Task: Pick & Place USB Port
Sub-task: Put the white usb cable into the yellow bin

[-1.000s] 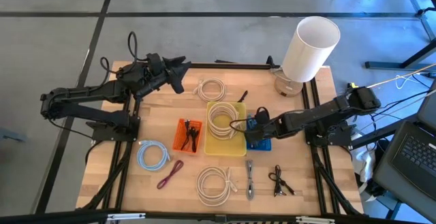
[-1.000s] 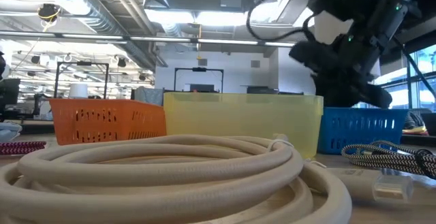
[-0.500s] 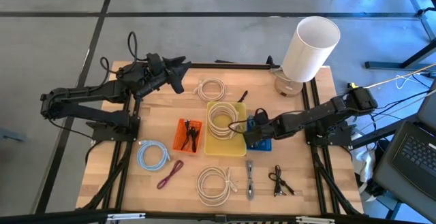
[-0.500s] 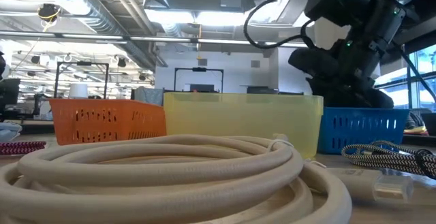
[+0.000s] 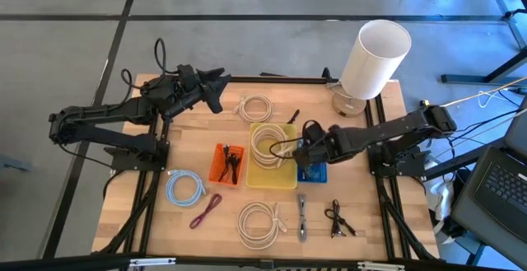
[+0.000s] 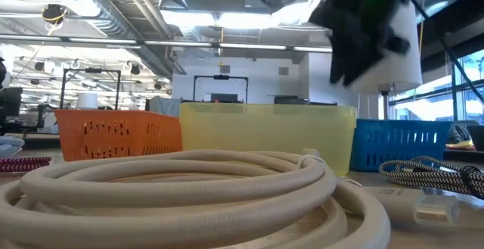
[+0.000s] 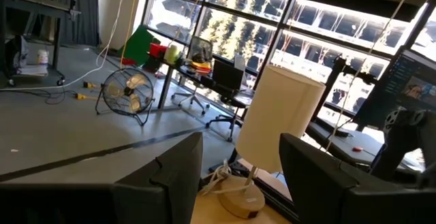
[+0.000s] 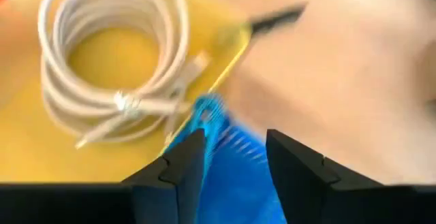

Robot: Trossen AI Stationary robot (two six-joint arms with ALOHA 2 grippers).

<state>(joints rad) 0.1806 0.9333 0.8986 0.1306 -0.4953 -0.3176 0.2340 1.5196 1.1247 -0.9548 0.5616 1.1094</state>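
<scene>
My right gripper point(image 5: 301, 146) point(image 8: 235, 146) hangs open above the far left corner of the blue basket point(image 5: 313, 172) point(image 8: 235, 183), beside the yellow bin point(image 5: 284, 175) point(image 8: 102, 60). Nothing shows between its fingers. In the low view it point(image 6: 349, 67) is well above the blue basket's rim point(image 6: 401, 141). I can pick out no USB port; the gripper hides most of the basket's inside. My left gripper point(image 5: 216, 91) point(image 7: 240, 159) waits open and level above the table's far left part, holding nothing.
A white cable coil point(image 5: 268, 143) lies in the yellow bin. An orange basket point(image 5: 229, 162) stands to its left. Loose on the table are two white coils point(image 5: 255, 106) point(image 5: 262, 221), a blue coil point(image 5: 185, 189) and a braided cable point(image 5: 302, 215). A white-shaded lamp point(image 5: 375, 57) stands far right.
My right gripper has risen out of the blue basket, mostly in the last half second. It has shifted a little toward the yellow bin and turned at the wrist. In the low view it has gone from the basket's rim to high above it.
</scene>
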